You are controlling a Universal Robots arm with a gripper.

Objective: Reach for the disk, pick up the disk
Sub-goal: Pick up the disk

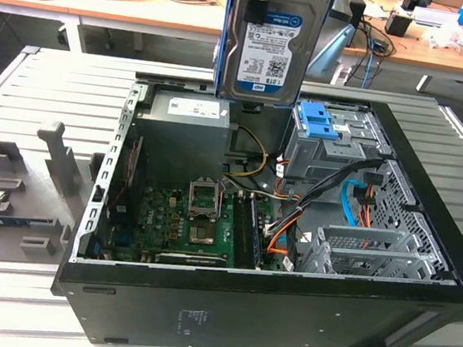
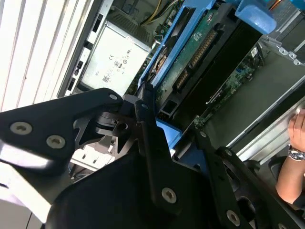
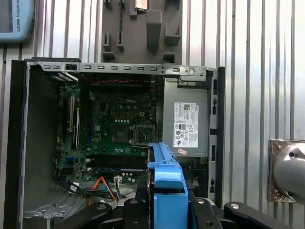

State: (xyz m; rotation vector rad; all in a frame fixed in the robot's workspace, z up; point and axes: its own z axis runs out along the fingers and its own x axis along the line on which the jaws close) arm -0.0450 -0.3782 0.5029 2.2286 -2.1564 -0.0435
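slatted table (image 1: 49,86) under open computer case (image 1: 282,313); claw (image 2: 164,138) grips the disk (image 1: 271,44), top edge cut off.

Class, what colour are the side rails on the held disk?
Blue, on the disk; clearest in the first wrist view.

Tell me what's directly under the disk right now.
The disk hangs held above the open computer case. Below it sit the grey power supply and the motherboard; the disk's own body covers the rest.
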